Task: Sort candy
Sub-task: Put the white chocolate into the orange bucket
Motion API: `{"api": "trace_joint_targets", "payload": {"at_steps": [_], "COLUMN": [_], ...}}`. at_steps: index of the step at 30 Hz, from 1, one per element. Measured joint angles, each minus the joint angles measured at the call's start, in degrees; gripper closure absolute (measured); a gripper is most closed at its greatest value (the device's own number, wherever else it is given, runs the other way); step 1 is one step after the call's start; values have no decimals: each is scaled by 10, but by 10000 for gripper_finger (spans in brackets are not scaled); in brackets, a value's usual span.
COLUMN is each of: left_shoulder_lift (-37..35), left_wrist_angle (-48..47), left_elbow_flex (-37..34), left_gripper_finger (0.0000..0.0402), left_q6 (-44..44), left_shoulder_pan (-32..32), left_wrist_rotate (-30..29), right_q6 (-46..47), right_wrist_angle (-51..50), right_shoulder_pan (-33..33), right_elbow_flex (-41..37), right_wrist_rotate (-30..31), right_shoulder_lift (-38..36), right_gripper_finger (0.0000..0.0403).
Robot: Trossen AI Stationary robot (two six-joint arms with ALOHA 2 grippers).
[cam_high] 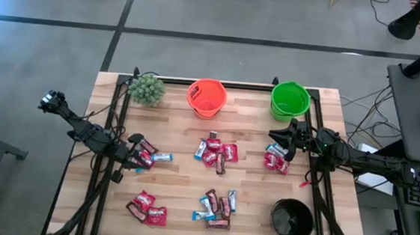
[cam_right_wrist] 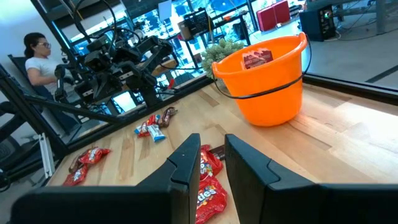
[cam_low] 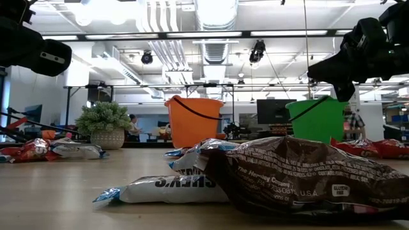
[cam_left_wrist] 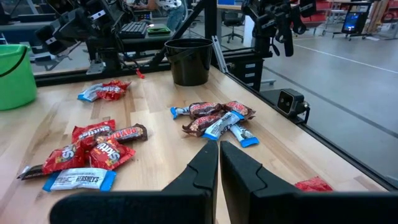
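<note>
The candy lies in several small heaps on the wooden table (cam_high: 182, 187): one by my left gripper (cam_high: 153, 157), one at the middle (cam_high: 215, 152), one at the right (cam_high: 275, 160), two near the front (cam_high: 147, 209) (cam_high: 216, 209). My left gripper (cam_high: 138, 152) (cam_left_wrist: 219, 147) hovers shut above the table's left part, touching nothing. My right gripper (cam_high: 274, 134) (cam_right_wrist: 211, 148) hovers at the right, fingers slightly apart, nothing between them. In the low view a dark brown bar (cam_low: 300, 176) and a blue-and-white bar (cam_low: 172, 188) lie close by.
An orange bucket (cam_high: 206, 97) and a green bucket (cam_high: 289, 100) stand at the far edge, with a small green plant (cam_high: 147, 88) at the far left. A black bucket (cam_high: 292, 219) stands at the near right. A person (cam_right_wrist: 37, 56) sits beyond the table.
</note>
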Motion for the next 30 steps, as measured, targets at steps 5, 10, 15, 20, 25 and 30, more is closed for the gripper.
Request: {"api": "trace_joint_targets", "payload": {"at_steps": [5, 10, 15, 20, 25, 30], "left_shoulder_lift": [0, 0, 0, 0, 0, 0], "left_wrist_angle": [0, 2, 4, 4, 4, 4], "left_elbow_flex": [0, 0, 0, 0, 0, 0], "left_gripper_finger": [402, 402, 402, 402, 402, 402], "left_q6": [-5, -6, -6, -6, -6, -1], "left_shoulder_pan": [0, 0, 0, 0, 0, 0], "left_wrist_rotate": [0, 0, 0, 0, -1, -1], "right_q6": [0, 0, 0, 0, 0, 0], "right_wrist_angle": [0, 0, 0, 0, 0, 0], "right_shoulder_pan": [0, 0, 0, 0, 0, 0], "right_elbow_flex": [0, 0, 0, 0, 0, 0], "right_wrist_rotate": [0, 0, 0, 0, 0, 0], "right_shoulder_lift": [0, 0, 0, 0, 0, 0], "right_gripper_finger": [337, 337, 337, 337, 337, 337]}}
